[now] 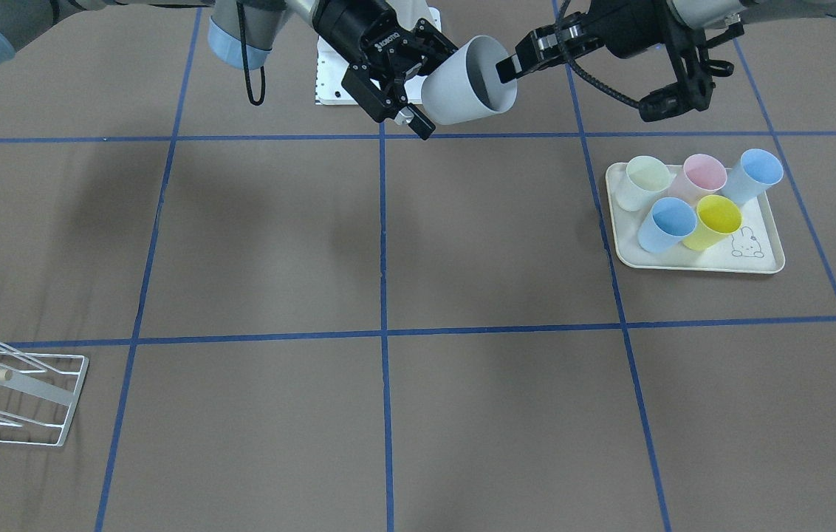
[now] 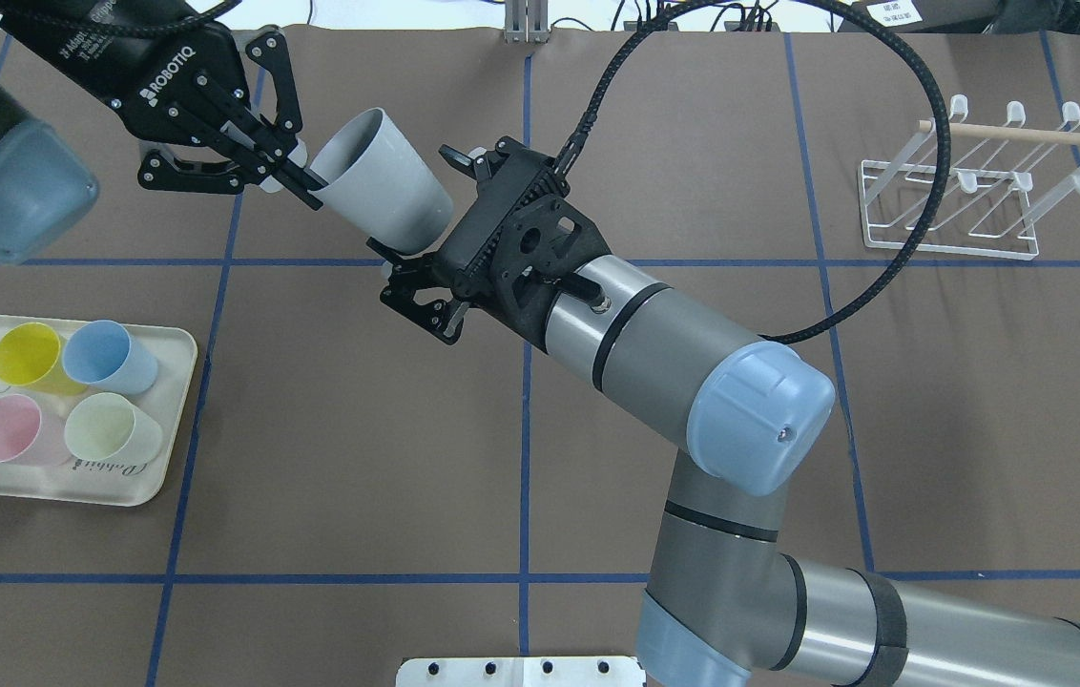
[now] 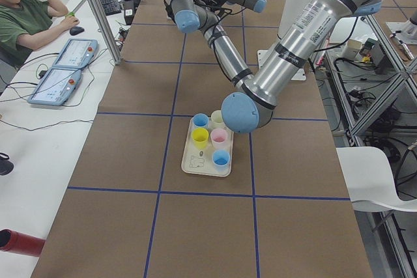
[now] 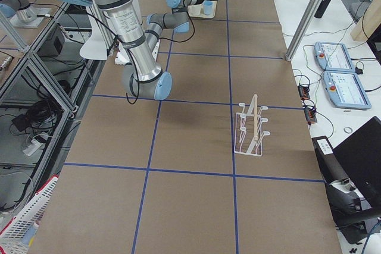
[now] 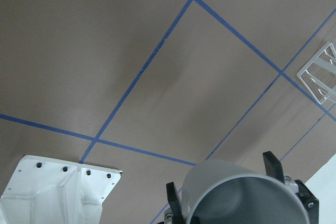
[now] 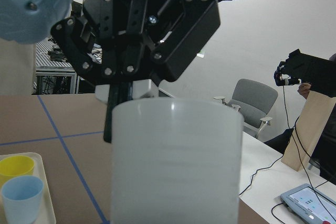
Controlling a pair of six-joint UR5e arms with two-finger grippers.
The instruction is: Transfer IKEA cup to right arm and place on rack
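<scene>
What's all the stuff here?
grey cup: one, grey, in the air between both pincers
small cups: five, two blue, yellow, pink, pale green, on the tray
tray: one, cream with rabbit drawing, table at robot's left
rack: one, white wire with wooden dowel, table at robot's right
table: one, brown with blue lines, under everything
person: one, green top, at a side desk
left pincer: one, black, shut on the cup's rim
right pincer: one, black, fingers either side of the cup's base
</scene>
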